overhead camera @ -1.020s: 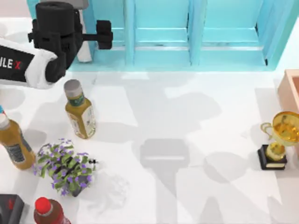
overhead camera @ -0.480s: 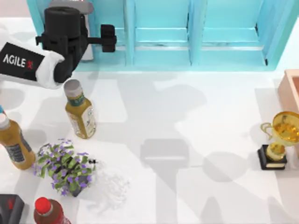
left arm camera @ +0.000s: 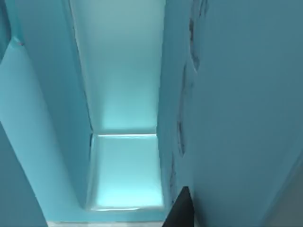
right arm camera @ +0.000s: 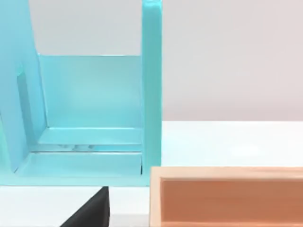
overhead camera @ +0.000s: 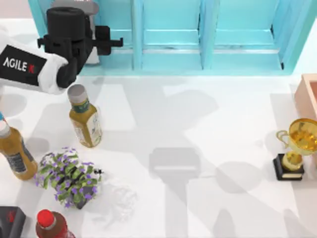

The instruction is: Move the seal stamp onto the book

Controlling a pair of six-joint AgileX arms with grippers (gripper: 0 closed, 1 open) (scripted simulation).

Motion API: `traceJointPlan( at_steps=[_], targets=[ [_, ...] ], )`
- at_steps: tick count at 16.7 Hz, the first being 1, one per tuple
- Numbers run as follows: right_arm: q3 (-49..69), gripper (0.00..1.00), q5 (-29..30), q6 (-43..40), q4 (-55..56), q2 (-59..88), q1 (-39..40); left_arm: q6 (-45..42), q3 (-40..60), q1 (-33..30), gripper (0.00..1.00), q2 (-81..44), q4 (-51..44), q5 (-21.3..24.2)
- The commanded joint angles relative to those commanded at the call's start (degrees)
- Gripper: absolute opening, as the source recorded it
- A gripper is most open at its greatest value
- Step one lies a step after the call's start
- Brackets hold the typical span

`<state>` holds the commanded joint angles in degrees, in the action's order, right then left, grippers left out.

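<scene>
Seal stamp's bearing from our left gripper (overhead camera: 106, 42), at the teal shelf unit (overhead camera: 213, 34), was unclear, as was its jaw opening; right gripper (right arm camera: 92, 213) idled.

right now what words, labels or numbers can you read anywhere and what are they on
"AGILE X", the X in red: on the black panel of the left arm, top view's upper left.
Yellow-green bottle: label too small to read.
Amber bottle: label too small to read.
Black object at the lower left corner: red mark, unreadable.
</scene>
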<state>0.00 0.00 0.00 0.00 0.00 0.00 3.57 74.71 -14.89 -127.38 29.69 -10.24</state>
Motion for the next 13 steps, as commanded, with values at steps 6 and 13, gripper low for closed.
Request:
traceJointPlan(
  at_steps=[6,13],
  targets=[
    [0.0,1.00,0.0,0.0,0.0,0.0,0.0,0.0,0.0,0.0,0.00,0.0,0.0,0.0],
    [0.0,1.00,0.0,0.0,0.0,0.0,0.0,-0.1,0.0,-0.2,0.00,0.2,0.0,0.0]
  ],
)
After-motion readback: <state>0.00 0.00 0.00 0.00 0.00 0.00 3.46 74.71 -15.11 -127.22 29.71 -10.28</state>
